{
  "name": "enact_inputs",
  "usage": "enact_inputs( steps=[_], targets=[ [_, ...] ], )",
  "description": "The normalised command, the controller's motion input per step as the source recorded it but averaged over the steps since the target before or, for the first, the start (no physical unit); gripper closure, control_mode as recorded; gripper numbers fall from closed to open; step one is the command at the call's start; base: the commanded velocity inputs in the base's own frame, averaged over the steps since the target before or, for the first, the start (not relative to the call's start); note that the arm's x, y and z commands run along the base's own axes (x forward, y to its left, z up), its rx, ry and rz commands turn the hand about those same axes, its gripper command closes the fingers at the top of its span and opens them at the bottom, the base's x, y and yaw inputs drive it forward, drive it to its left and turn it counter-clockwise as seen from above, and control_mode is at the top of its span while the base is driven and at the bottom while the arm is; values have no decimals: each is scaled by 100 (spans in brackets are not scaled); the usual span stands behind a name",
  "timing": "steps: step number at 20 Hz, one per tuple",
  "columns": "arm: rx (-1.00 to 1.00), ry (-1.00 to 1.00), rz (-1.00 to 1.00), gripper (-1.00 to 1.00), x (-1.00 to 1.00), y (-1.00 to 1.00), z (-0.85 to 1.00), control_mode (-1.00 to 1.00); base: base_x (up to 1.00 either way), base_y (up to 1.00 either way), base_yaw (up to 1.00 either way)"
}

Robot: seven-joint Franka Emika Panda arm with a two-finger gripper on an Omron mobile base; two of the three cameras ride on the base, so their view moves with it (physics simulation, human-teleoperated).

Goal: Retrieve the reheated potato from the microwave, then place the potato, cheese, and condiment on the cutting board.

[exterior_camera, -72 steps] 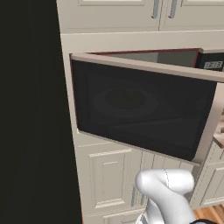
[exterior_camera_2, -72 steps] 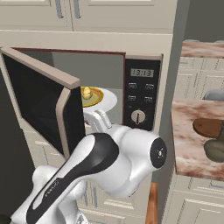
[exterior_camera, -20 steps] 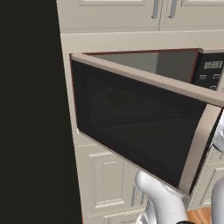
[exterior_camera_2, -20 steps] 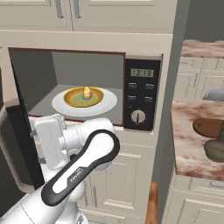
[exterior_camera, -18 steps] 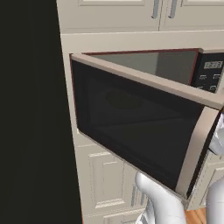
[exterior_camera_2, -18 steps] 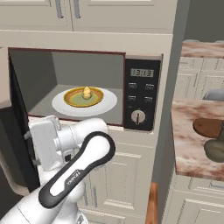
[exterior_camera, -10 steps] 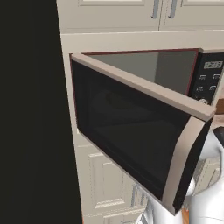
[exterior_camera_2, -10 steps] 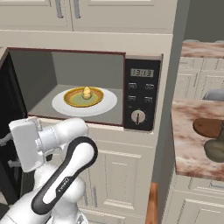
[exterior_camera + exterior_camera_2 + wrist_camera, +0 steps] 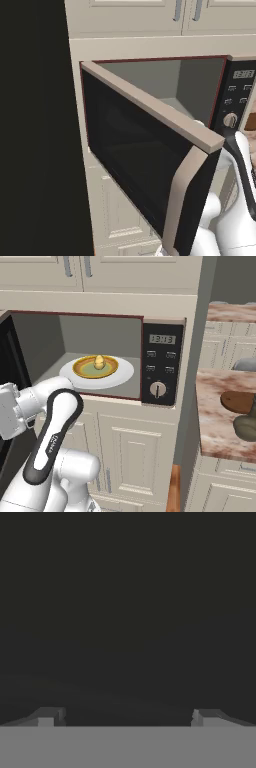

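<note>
Microwave [image 9: 100, 356] door [image 9: 150, 165] stands swung wide open, but the opening step is still under way. Potato [image 9: 99, 361] sits untouched on an orange-rimmed plate [image 9: 82, 370] on the white turntable [image 9: 122, 377] inside the grey cavity. Nothing is retrieved yet: potato, cheese and condiment all look left to place.

Gripper [image 9: 125, 717] is spread wide, tips far apart at the bottom of the hand view, nothing between them, facing a flat dark surface, probably the door glass. In the right base view the hand sits at the far left edge by the door, well apart from the potato.

Cutting board [image 9: 238, 401] is a dark brown oval on the marbled counter [image 9: 215, 421] to the right of the microwave, partly cut off by the frame edge. The olive-green condiment bottle [image 9: 246, 427] stands just in front of the board, apparently on the counter rather than on it, though I can't say for sure. I can't pick out the cheese.

Room: cream panelled cabinets [image 9: 130, 456] above and below the built-in microwave, black control panel [image 9: 161, 363] with knob and clock, and a tall dark block [image 9: 35, 125] to the left of the microwave.
</note>
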Motion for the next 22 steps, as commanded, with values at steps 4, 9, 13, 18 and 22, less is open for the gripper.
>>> enact_inputs(
  steps=[4,9,13,18,22],
  targets=[
    [13,-17,0,-100,-22,61,-5,-100,0,0,0],
    [11,-23,-1,-100,-9,57,-2,-100,0,0,0],
    [4,-30,-9,-100,1,40,0,-100,0,0,0],
    [0,-33,-16,-100,5,21,1,-100,0,0,0],
    [-1,-25,-24,-100,17,-17,12,-100,0,0,0]
  ],
)
